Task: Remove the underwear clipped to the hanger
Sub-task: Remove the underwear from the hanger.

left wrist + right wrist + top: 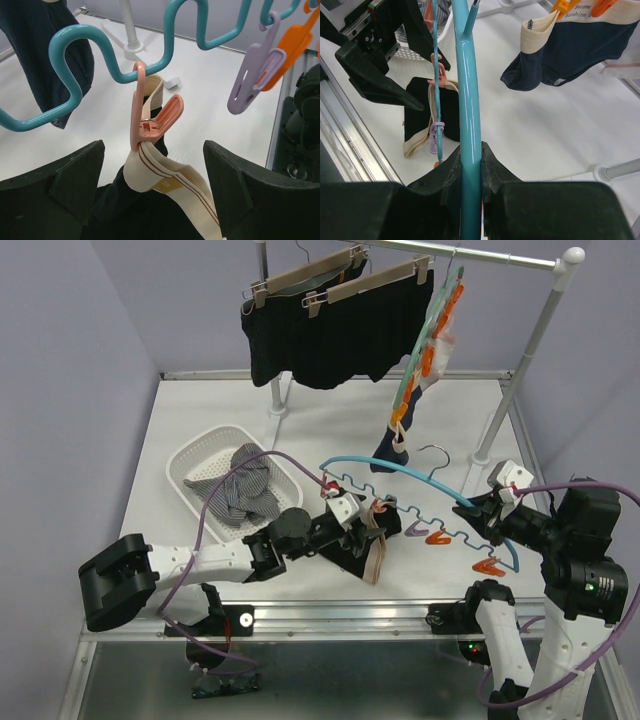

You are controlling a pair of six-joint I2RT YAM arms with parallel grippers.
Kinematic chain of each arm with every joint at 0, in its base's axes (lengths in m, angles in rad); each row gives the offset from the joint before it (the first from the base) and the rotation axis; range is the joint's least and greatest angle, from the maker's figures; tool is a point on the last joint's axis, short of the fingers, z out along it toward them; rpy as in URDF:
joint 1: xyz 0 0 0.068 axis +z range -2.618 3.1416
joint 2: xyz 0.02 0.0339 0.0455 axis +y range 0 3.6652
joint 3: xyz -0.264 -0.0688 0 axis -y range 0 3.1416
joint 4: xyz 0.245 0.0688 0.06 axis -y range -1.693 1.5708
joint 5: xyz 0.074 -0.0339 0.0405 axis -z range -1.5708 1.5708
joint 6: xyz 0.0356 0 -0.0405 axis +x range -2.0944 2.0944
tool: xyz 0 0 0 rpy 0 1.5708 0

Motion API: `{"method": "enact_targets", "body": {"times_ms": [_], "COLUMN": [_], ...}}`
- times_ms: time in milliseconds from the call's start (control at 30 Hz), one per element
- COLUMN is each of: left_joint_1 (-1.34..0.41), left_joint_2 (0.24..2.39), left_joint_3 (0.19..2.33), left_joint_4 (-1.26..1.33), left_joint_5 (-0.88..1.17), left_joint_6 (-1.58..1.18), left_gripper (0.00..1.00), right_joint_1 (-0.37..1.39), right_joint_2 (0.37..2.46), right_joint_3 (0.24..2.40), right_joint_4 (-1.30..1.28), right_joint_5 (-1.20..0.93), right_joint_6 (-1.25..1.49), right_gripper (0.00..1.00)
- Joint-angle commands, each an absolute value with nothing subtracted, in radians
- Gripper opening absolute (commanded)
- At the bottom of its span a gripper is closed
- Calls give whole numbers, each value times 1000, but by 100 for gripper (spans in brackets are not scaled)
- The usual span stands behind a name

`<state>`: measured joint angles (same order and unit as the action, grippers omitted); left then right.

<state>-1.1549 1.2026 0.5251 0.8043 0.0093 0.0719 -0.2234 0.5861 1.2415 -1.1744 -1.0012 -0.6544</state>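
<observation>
My right gripper is shut on the bar of a teal wavy hanger and holds it high over the table; the wrist view shows the bar squeezed between the jaws. A pink clip on the hanger grips the cream waistband of black underwear, which rests partly on the table. My left gripper is open, one finger on each side of that waistband, just below the clip. The same garment shows in the right wrist view.
A white basket holds a grey-striped garment. Two black shorts hang on wooden hangers on the rack. A navy piece hangs from a second clip hanger. A purple clip and an orange clip hang empty.
</observation>
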Motion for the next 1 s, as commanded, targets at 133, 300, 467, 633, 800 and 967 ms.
{"method": "enact_targets", "body": {"times_ms": [133,300,467,633,800,967], "left_joint_1": [-1190,-1201,-1203,-1209,-1210,-1213], "left_joint_2": [1264,1299,1324,1338,1339,1322], "left_joint_3": [580,598,617,633,641,632], "left_joint_4": [1087,1118,1121,1134,1141,1138], "left_joint_5": [-130,-135,-143,-166,-186,-183], "left_joint_6": [112,130,126,123,126,127], "left_gripper": [89,86,73,60,4,0], "right_joint_1": [-233,-233,-233,-233,-233,-233], "right_joint_2": [563,557,552,552,549,549], "right_joint_3": [1224,1216,1212,1210,1212,1210], "right_joint_4": [-1103,-1103,-1103,-1103,-1103,-1103], "right_joint_5": [-1022,-1020,-1020,-1020,-1017,-1011], "right_joint_6": [-638,-640,-638,-638,-638,-635], "right_gripper": [1,0,1,0,0,1]}}
